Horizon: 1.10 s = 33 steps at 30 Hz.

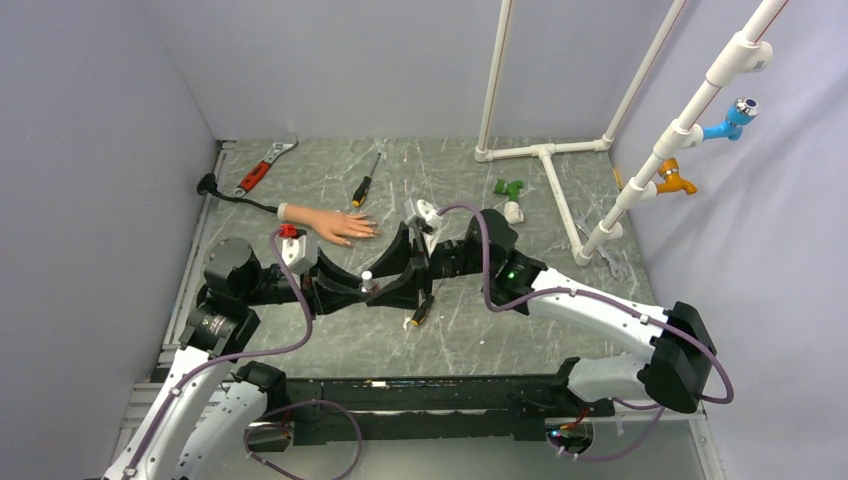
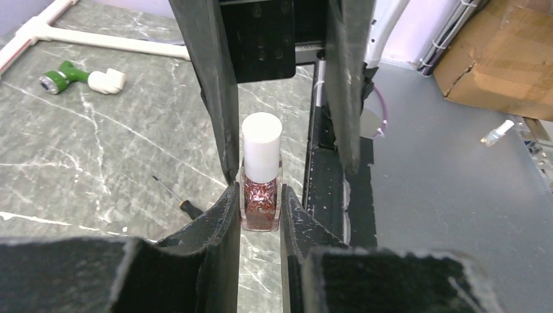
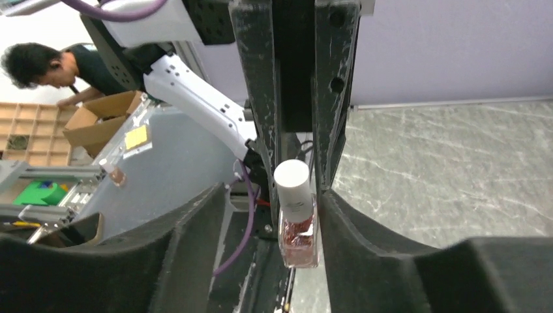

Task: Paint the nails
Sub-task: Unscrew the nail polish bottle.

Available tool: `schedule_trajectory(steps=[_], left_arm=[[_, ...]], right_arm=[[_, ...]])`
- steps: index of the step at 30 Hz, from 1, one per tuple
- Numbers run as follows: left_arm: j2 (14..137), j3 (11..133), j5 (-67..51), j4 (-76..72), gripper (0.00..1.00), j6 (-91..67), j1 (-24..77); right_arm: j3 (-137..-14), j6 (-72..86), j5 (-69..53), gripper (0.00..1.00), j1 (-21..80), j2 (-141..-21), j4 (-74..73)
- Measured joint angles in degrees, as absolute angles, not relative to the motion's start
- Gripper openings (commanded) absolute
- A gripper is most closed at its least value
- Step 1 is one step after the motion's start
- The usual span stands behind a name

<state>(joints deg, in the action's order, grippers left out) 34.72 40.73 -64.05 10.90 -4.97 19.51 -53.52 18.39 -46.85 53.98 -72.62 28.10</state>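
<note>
Gripping the polish bottle point(image 2: 261, 195) by its glass body, the left claw point(image 2: 259, 201) is clenched on it from both sides and holds it upright. The bottle hangs well above the grey marbled table point(image 1: 480, 335). The left wrist view shows reddish glitter polish under a white cap point(image 2: 261, 147). The right claw point(image 3: 272, 195) comes in from the opposite side, its two fingers standing either side of that cap. It is released and grasps nothing: one finger is close beside the cap, the other clearly apart from it. From above, both arms meet near the middle of the table with the bottle between them. The nails point(image 1: 366, 231) are on the flesh-coloured mannequin hand point(image 1: 325, 224), which lies flat on the table behind the left arm, near the claws but apart from them. The nails themselves are too small to make out. Farther back lie a red-handled wrench point(image 1: 262, 168) and a screwdriver point(image 1: 369, 176), and to the right a green fitting point(image 1: 510, 187) near a white one point(image 1: 513, 212)
</note>
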Motion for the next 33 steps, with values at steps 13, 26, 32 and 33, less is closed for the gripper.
schedule_trajectory(steps=[13, 26, 32, 33], left_arm=[[34.72, 41.17, -48.60, 12.91, 0.00, -2.44, 19.16], [35.86, 41.25, -41.76, 14.48, 0.00, -2.76, 19.16], [36.12, 41.28, -40.56, 14.48, 0.00, -2.83, 19.16], [36.21, 41.28, -40.51, 14.48, 0.00, -2.83, 19.16]], right_arm=[[-54.92, 15.05, -29.58, 0.83, 54.43, -67.53, 15.33], [-61.80, 12.86, -11.11, 0.59, 58.26, -73.25, 9.80], [-63.11, 12.36, -7.49, 0.54, 60.25, -74.96, 8.54], [-63.51, 12.27, -6.98, 0.52, 60.51, -75.31, 8.34]])
